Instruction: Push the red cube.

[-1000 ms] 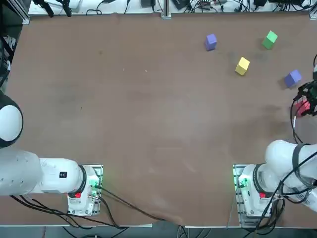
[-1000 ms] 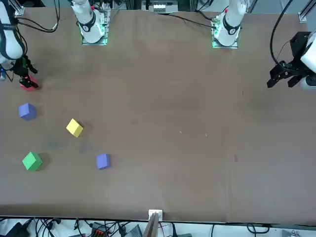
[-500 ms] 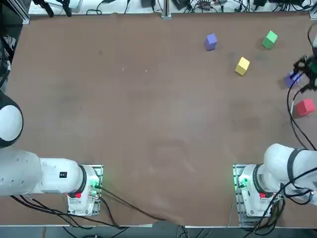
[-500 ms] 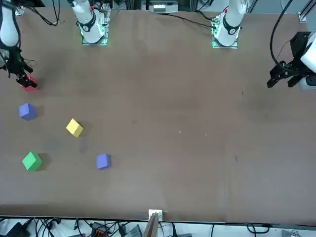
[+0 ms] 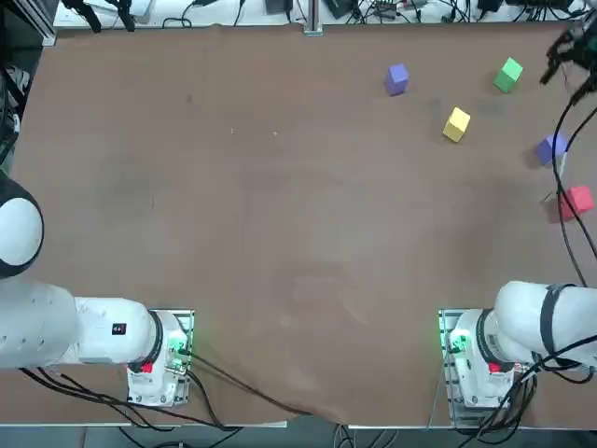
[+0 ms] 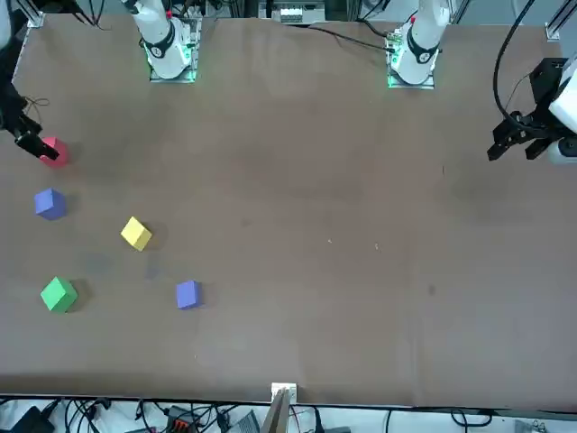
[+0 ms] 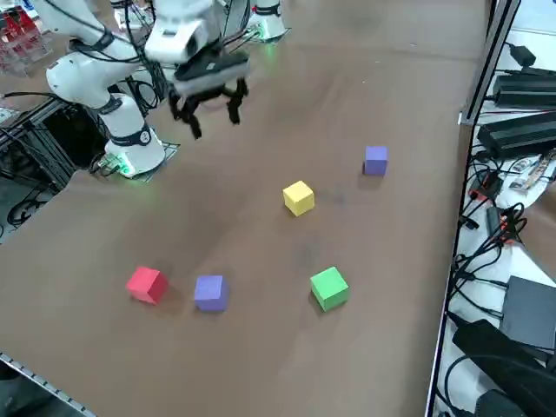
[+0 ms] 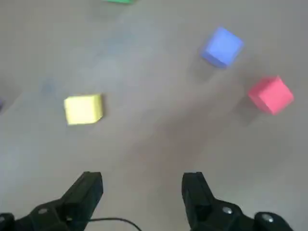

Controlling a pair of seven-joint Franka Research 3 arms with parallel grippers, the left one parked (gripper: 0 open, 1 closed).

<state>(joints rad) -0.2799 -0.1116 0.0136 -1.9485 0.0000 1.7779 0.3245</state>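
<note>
1. A small red cube with matte faces (image 7: 147, 285) sits on the brown tabletop (image 7: 174, 373), toward the robot's own right, awaiting its push. It is the cube nearest the arm bases, near a purple-blue cube (image 7: 211, 293) but not touching it.

2. The right gripper (image 8: 143, 179) hangs raised above the table, its two black fingers wide apart with nothing between them. It is well apart from the red cube.

3. The step in hand appears to be the approach; contact has yet to be made.

4. The next move calls for carrying the gripper across to one side of the red cube, lowering it to cube height beside a face, then sliding steadily against it. Narrowing the fingers first would likely give a firmer pushing front.

5. A push toward the neighbouring purple-blue cube could drive the two together.
</note>
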